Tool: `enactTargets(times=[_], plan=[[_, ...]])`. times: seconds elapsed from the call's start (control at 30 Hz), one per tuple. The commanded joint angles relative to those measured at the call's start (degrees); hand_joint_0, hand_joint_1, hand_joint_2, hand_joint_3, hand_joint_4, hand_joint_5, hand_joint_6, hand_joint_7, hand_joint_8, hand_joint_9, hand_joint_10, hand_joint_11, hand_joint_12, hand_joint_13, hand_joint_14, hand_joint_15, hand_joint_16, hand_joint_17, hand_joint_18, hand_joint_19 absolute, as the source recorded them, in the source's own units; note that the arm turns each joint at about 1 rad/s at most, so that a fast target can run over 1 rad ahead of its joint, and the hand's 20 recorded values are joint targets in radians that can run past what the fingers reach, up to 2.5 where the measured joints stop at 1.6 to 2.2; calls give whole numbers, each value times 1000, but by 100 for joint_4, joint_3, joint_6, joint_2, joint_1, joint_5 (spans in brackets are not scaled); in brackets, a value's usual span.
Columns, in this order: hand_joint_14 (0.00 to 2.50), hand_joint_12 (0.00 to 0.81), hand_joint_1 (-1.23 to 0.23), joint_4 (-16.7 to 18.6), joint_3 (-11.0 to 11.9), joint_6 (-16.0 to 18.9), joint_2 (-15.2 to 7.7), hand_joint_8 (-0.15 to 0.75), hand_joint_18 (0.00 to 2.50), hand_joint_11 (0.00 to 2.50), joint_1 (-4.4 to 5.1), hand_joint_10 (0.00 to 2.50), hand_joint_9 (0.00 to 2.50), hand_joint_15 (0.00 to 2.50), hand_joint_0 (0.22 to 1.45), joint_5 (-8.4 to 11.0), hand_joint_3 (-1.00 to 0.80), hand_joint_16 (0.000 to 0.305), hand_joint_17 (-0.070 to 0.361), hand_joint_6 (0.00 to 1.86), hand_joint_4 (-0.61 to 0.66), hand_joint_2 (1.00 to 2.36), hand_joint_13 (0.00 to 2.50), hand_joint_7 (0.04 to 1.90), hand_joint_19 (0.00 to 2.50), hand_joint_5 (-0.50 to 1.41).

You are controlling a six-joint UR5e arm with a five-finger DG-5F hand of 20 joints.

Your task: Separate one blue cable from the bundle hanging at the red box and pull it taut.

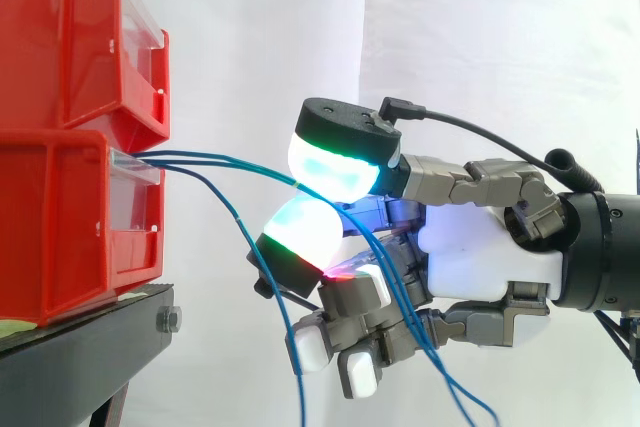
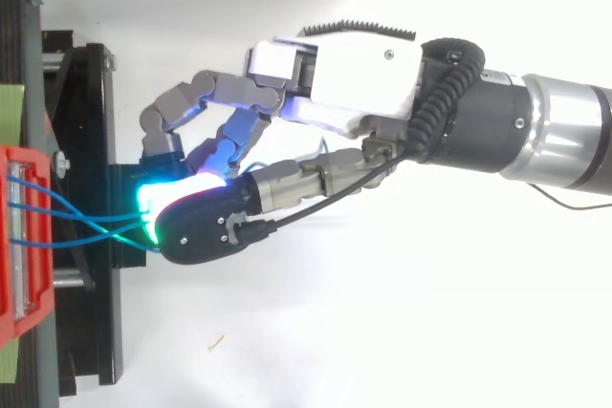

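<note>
Standing beside the rig, I am seeing the robot's hand (image 1: 480,247) reaching in level from the right. Two glowing green-white pads (image 1: 335,167) are pressing together and pinching two thin blue cables (image 1: 255,167), which are running almost straight from the pinch back to the front of the lower red plastic bin (image 1: 60,227). Below the pinching pads, the remaining fingers are curling inward with white tips. The loose blue strands (image 1: 268,282) are sagging under the fingers and trailing down across the palm. An upper red plastic bin (image 1: 60,37) is sitting stacked on the lower one, so I am counting two bins on the black metal stand (image 1: 90,357), each with a clear strip along its front edge whose print I cannot make out. From above, three blue lines are fanning out of the bin and converging at the fingertips, and the hand (image 2: 354,74) is arching over them.
</note>
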Motion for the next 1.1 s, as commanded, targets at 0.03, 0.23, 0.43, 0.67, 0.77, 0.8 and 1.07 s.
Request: enactTargets(times=[0.03,0.23,0.43,0.67,0.77,0.8,1.07], plan=[[25,395,-772,10,0,-4,0,330,768,1115,3,23,974,709,645,11,-272,47,107,901,134,1015,808,1182,737,-192],[25,395,-801,1,0,-4,0,326,765,1108,11,23,964,700,677,11,-347,47,107,908,101,1012,796,1149,726,-197],[23,394,-836,-25,0,5,0,322,775,1106,29,23,954,701,714,29,-281,47,106,913,10,1016,796,1247,718,-203],[24,391,-885,-183,0,31,0,323,773,1099,82,23,946,690,742,108,-224,47,105,921,26,1020,797,1373,721,-209],[23,387,-860,-227,0,93,0,326,784,1111,108,22,977,686,712,117,-66,47,105,933,29,1030,812,1512,730,-205],[23,388,-849,-236,-8,119,0,329,788,1122,117,22,981,692,704,117,-7,47,105,932,44,1033,816,1545,730,-204],[23,398,-845,-315,-8,233,0,331,782,1102,187,23,959,710,692,134,-119,48,107,922,163,1023,822,1339,746,-213]])
